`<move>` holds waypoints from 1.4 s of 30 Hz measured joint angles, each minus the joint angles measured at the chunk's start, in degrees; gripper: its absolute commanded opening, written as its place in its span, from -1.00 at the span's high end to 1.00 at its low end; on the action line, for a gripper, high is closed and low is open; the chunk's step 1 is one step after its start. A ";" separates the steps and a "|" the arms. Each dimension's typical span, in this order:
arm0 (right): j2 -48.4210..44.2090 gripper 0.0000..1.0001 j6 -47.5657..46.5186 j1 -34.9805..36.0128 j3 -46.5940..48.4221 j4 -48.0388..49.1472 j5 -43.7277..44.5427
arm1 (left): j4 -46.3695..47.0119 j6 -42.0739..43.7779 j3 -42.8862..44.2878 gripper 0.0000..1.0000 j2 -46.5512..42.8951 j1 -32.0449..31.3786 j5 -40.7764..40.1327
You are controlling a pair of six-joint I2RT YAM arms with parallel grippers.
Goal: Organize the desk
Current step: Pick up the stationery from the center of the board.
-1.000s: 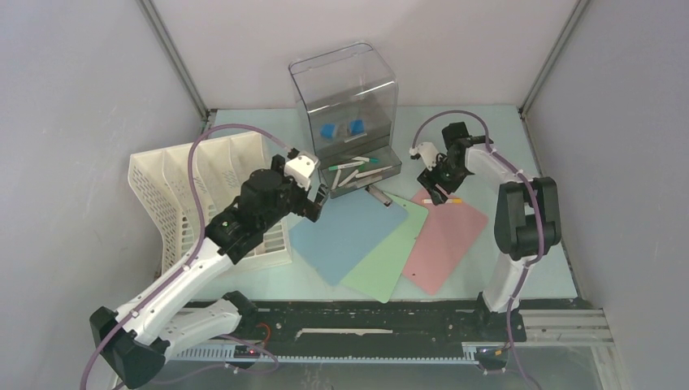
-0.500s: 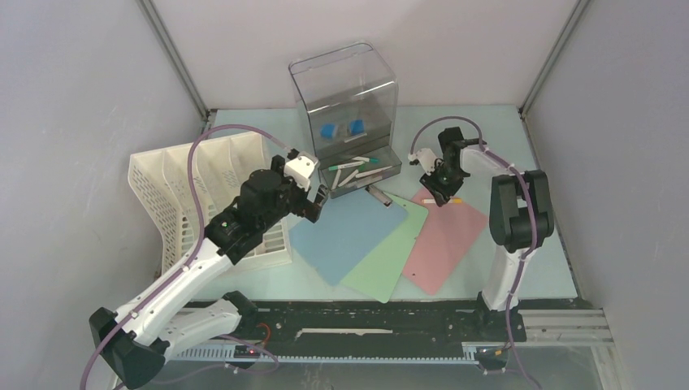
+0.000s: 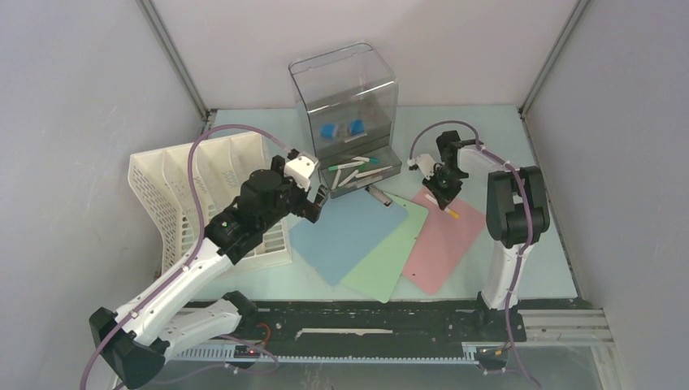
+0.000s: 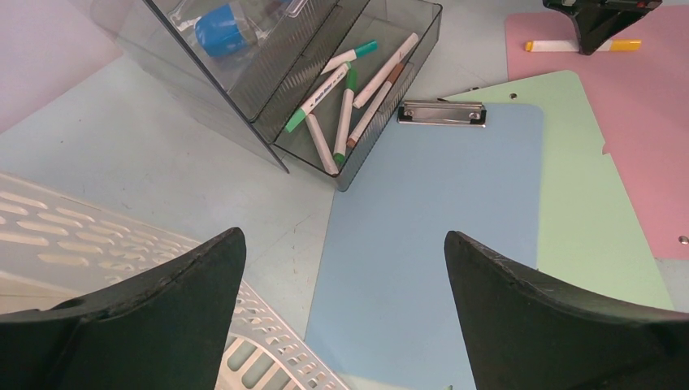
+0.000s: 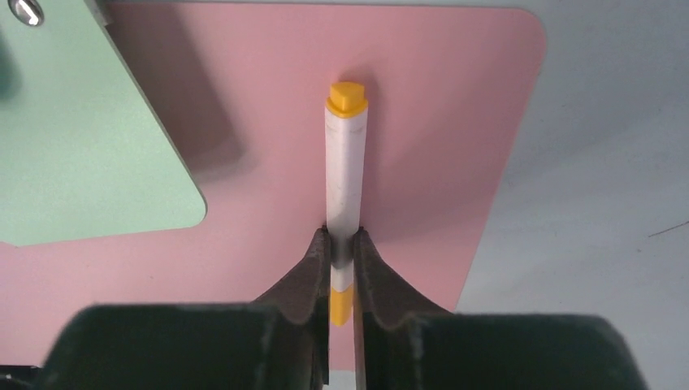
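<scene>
Right pincer (image 5: pixel 342 244): clenched on white yellow-capped marker (image 5: pixel 344 171), over pink clipboard (image 5: pixel 268 73). Left pincer (image 4: pixel 343 240): released, well apart from pink clipboard.

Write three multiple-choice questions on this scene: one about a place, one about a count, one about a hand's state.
1. The yellow-capped marker is: A on the floor; B in the right hand, over the pink board; C in a cup.
2. Coloured boards on the desk: A two; B five; C three.
3. The left hand is: A open, empty; B shut on a marker; C shut on paper.
Key: B, its fingers clamp it; C, blue board, green board, pink board; A, jaws apart, nothing between.
</scene>
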 measured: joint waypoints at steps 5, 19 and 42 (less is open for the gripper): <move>1.07 1.00 0.24 -0.33 1.81 -2.19 -0.17 | 0.00 -0.11 0.00 -1.00 0.24 0.00 -0.17; -2.93 1.00 2.67 -4.28 2.60 -7.65 -12.66 | -0.17 -1.03 0.98 -1.00 0.74 0.42 0.72; -25.68 1.00 2.73 -1.99 2.38 -18.53 -64.61 | 55.49 -57.02 -15.54 -0.73 10.12 3.28 18.73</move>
